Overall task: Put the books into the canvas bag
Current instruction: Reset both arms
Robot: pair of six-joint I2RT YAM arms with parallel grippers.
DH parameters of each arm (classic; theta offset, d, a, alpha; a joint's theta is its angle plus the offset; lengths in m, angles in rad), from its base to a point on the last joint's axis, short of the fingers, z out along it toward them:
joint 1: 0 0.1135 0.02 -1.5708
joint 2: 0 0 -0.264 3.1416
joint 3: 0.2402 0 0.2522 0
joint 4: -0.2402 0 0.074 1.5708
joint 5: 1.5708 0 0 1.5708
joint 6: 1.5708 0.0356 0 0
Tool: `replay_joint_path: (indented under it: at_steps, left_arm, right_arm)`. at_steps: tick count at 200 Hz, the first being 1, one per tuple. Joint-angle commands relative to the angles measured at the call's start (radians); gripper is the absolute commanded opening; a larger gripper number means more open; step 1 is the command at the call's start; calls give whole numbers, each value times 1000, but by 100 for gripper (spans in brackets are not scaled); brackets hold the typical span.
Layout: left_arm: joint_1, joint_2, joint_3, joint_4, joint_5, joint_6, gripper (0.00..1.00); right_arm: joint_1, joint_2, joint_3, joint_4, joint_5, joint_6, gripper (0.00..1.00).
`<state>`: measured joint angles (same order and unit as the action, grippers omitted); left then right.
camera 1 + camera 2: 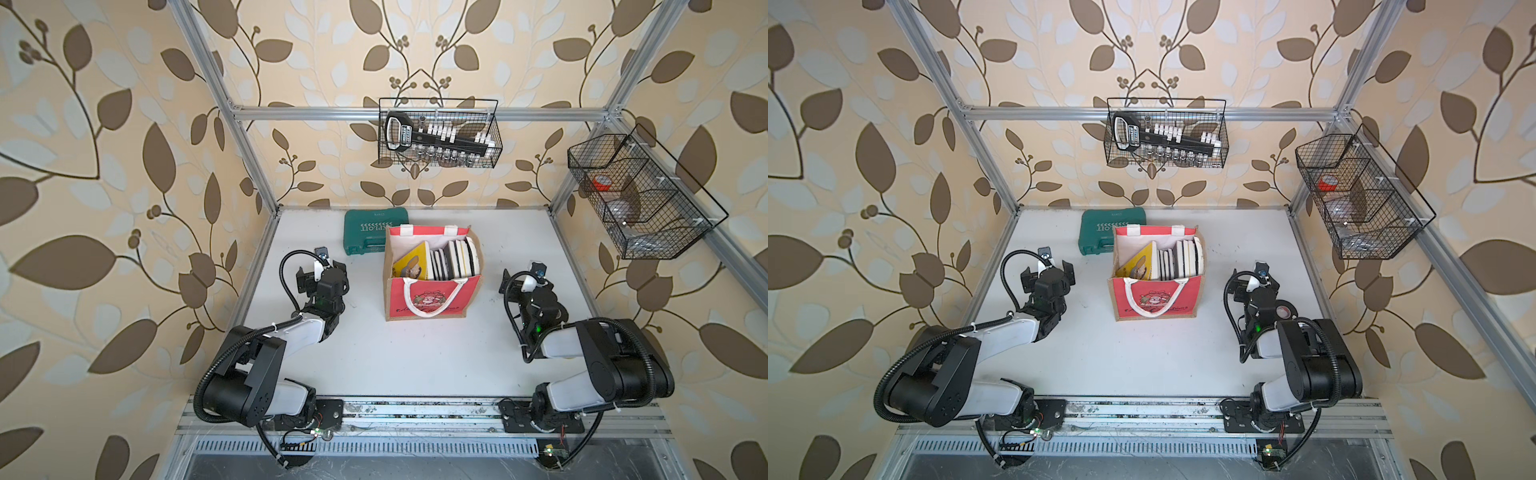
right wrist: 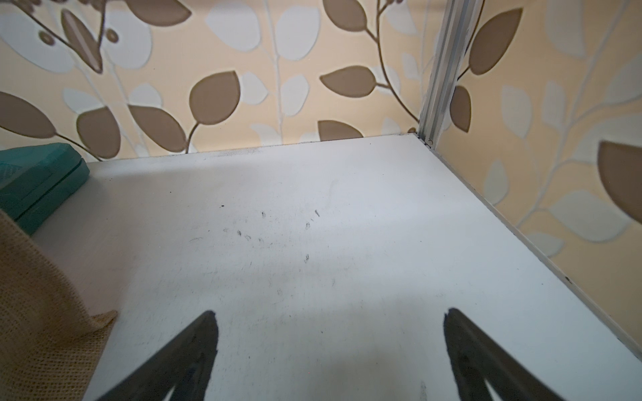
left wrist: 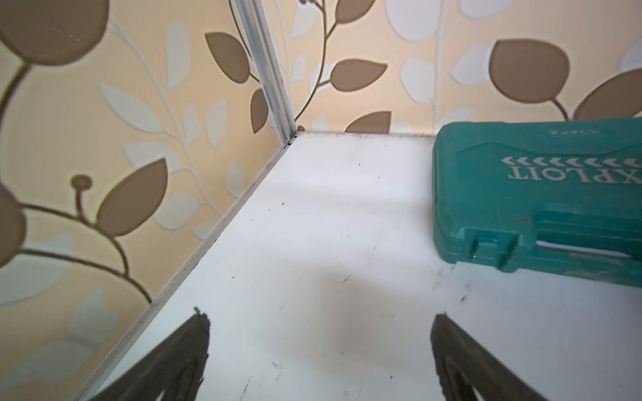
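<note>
The canvas bag [image 1: 432, 301] [image 1: 1154, 303] stands upright mid-table, with red panels, jute sides and white rope handles. Several books [image 1: 455, 257] [image 1: 1181, 259] stand on edge inside it, dark covers to the right and a yellow book [image 1: 411, 259] leaning at the left. No book lies on the table. My left gripper [image 1: 322, 272] [image 1: 1047, 272] [image 3: 320, 316] hovers left of the bag, open and empty. My right gripper [image 1: 528, 282] [image 1: 1254, 284] [image 2: 330, 312] sits right of the bag, open and empty. A jute corner of the bag [image 2: 34, 312] shows in the right wrist view.
A green plastic tool case [image 1: 374, 230] [image 3: 538, 194] [image 2: 34, 177] lies behind the bag's left corner. Two black wire baskets [image 1: 440, 133] [image 1: 640, 195] hang on the frame above the back and right. The white table [image 1: 415, 365] is walled by frame posts.
</note>
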<state>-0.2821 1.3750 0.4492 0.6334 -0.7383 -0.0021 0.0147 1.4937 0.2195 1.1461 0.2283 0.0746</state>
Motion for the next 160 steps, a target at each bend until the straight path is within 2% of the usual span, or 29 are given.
replay_joint_path:
  at_steps: [1, 14, 24, 47, 69, 109, 160]
  left_arm:
    - [5, 49, -36, 86, -38, 5, 99]
    - [15, 99, -61, 155, -39, 1, 99]
    - [26, 105, -70, 175, 38, 19, 99]
    - [34, 122, -41, 130, 104, 36, 99]
    - [61, 140, 17, 26, 226, 47, 95]
    - [67, 134, 10, 33, 251, 49, 98]
    - [67, 100, -63, 131, 318, 73, 99]
  right_arm:
    - [4, 1, -5, 25, 0, 7, 99]
    - [4, 0, -5, 24, 1, 7, 99]
    - [3, 0, -5, 24, 1, 7, 99]
    - [4, 0, -5, 26, 0, 8, 99]
    - [4, 0, -5, 24, -1, 8, 99]
    - [3, 0, -5, 25, -1, 7, 99]
    - [4, 0, -5, 24, -2, 7, 99]
